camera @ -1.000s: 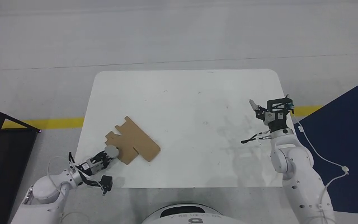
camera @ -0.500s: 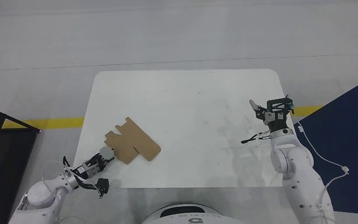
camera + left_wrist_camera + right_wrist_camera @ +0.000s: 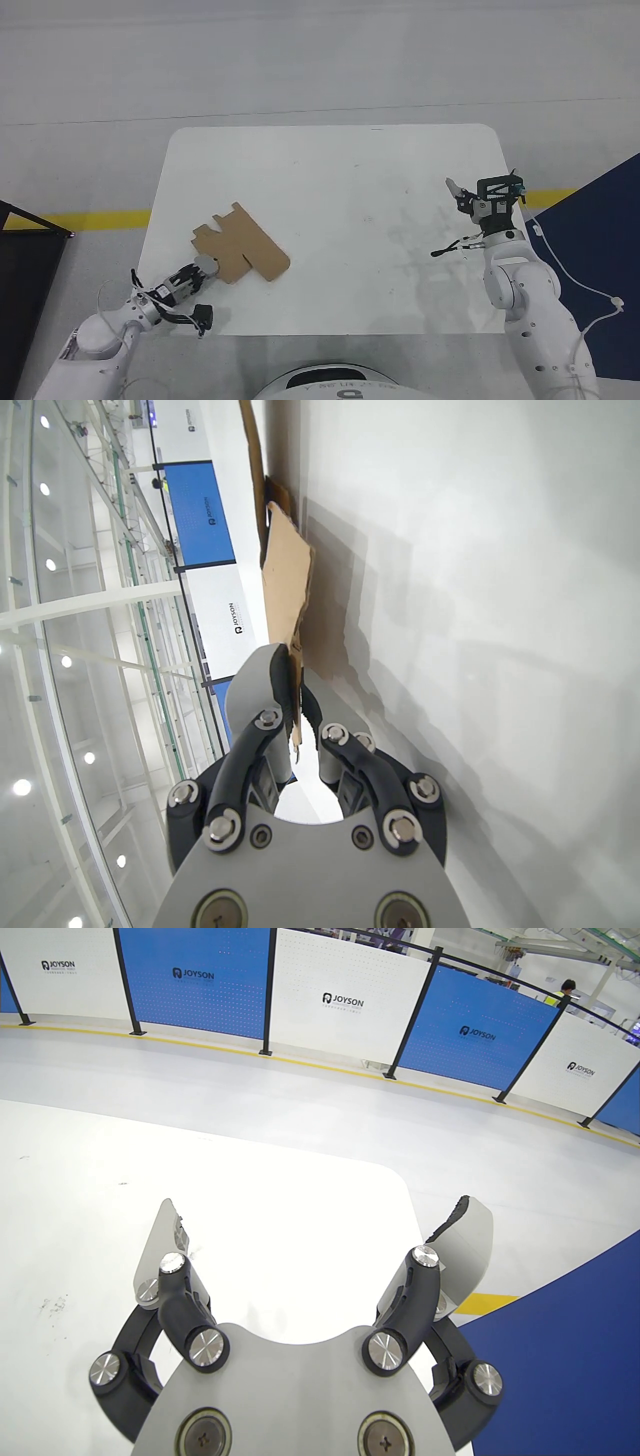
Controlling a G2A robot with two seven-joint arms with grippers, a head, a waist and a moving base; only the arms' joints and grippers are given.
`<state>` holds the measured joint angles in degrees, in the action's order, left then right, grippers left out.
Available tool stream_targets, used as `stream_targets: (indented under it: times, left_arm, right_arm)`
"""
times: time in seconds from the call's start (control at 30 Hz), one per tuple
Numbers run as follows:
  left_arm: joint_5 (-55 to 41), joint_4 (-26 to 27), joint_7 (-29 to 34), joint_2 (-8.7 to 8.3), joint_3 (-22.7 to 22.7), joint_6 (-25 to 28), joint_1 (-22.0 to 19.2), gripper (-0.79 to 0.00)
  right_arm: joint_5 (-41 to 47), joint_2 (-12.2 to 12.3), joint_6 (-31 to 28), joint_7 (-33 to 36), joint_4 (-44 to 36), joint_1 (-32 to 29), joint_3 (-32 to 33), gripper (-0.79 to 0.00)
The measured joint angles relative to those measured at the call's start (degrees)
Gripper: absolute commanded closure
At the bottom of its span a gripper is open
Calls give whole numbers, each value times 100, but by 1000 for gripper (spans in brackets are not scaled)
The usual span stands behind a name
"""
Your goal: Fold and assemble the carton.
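Note:
A flat brown cardboard carton (image 3: 238,246) lies unfolded near the front left of the white table (image 3: 340,190). My left gripper (image 3: 203,266) is shut on the carton's near edge. In the left wrist view the carton (image 3: 286,580) runs away from the left gripper (image 3: 296,695), its gripped flap pinched between the black pads and lifted a little off the tabletop. My right gripper (image 3: 470,190) hangs open at the table's right edge, far from the carton. In the right wrist view the right gripper (image 3: 320,1223) has nothing between its fingers.
A dark blue mat (image 3: 600,240) covers the floor to the right of the table. A yellow line (image 3: 95,219) runs on the floor to the left. Blue and white fence panels (image 3: 320,993) stand beyond the table.
My left gripper pulled back toward the front left corner, then moved in again, and the carton has shifted slightly up and to the right. The right arm has stayed still.

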<state>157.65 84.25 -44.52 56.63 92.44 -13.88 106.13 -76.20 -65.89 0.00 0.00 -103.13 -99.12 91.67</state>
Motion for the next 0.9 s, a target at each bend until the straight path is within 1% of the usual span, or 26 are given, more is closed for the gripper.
stream_targets:
  times: [0.13, 0.27, 0.4, 0.43, 0.5, 0.9]
  left_arm:
    - [-556, 68, -4, 9, 144, -347, -42, 0]
    - [-1059, 178, -145, 10, 272, -550, -154, 0]
    - [-1594, 400, -376, 24, 197, -449, -563, 0]
    - [-1858, 436, -406, 43, 143, -448, -719, 0]
    - [-2339, 399, -445, 65, 71, -366, -856, 0]
    - [-2327, 384, -447, 65, 69, -350, -850, 0]
  right_arm:
    - [0, 0, 0, 0, 0, 0, 0, -785]
    - [0, 0, 0, 0, 0, 0, 0, -785]
    - [0, 0, 0, 0, 0, 0, 0, -785]
    - [0, 0, 0, 0, 0, 0, 0, -785]
    - [0, 0, 0, 0, 0, 0, 0, -785]
    - [0, 0, 0, 0, 0, 0, 0, -785]
